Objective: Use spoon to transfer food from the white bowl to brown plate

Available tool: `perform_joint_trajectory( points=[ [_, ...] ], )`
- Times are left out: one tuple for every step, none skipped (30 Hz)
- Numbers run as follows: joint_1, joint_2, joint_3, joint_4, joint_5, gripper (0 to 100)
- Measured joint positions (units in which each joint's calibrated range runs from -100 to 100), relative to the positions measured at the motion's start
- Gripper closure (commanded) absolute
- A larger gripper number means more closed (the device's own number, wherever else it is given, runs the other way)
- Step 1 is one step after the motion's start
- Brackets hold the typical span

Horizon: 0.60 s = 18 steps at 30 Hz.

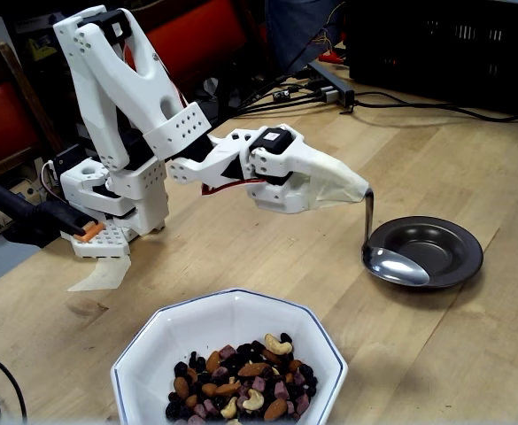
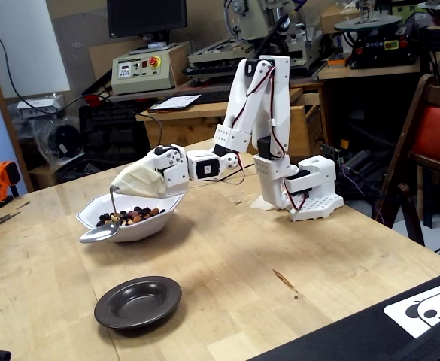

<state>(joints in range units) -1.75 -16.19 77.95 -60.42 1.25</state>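
Spoon hangs from a wrapped gripper, and the two cameras disagree on where

In a fixed view from the bowl side, the white arm [image 1: 135,106] rises at the left from its base on the wooden table [image 1: 267,257]. Low in front sits the white bowl [image 1: 152,332], with the food [image 1: 241,382] heaped in its near half. To the right, the gripper [image 1: 358,189] is bundled in a pale wrapping. I cannot tell how the jaws stand under it, only that the handle of the spoon [image 1: 398,265] comes out of its tip and drops almost straight down. The spoon's hollow shows bare shiny metal and lies over the near-left rim of the brown plate [image 1: 453,232], which is well apart from the bowl.

In a fixed view from across the table, the spoon [image 2: 99,234] sits furthest left, its hollow low against the left outer wall of the white bowl [image 2: 148,226]; whether it touches is unclear. The food [image 2: 129,216] shows above the rim. The wrapped gripper [image 2: 117,188] shows over the bowl's middle and right. The brown plate [image 2: 138,302] lies nearer the camera, apart from the bowl, and the arm's base [image 2: 310,197] stands off to the right
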Motion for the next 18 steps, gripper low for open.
perform_joint_trajectory(
  points=[
    [0.0, 0.94, 0.0, -0.8, 0.0, 98],
    [0.0, 1.8, 0.0, -1.77, 0.0, 98],
    [0.0, 2.58, 0.0, -2.65, 0.0, 98],
    [0.0, 3.35, 0.0, -3.77, 0.0, 98],
    [0.0, 3.95, -0.08, -4.98, 0.0, 98],
    [0.0, 4.38, -0.08, -6.18, 0.0, 98],
    [0.0, 4.64, -0.08, -7.07, 0.0, 98],
    [0.0, 4.72, -0.08, -7.95, 0.0, 98],
    [0.0, 4.72, -0.08, -8.59, 0.0, 98],
    [0.0, 4.72, -0.08, -8.99, 0.0, 98],
    [0.0, 4.72, -0.08, -9.23, 0.0, 98],
    [0.0, 4.72, -0.08, -9.31, 0.0, 98],
    [0.0, 4.72, -0.08, -9.47, 0.0, 98],
    [0.0, 4.72, -0.08, -9.47, 0.0, 98],
    [0.0, 4.72, -0.08, -9.47, 0.0, 98],
    [0.0, 4.72, -0.08, -9.47, 0.0, 98],
    [0.0, 4.72, -0.08, -9.47, 0.0, 98],
    [0.0, 4.72, -0.08, -9.47, 0.05, 98]
  ],
)
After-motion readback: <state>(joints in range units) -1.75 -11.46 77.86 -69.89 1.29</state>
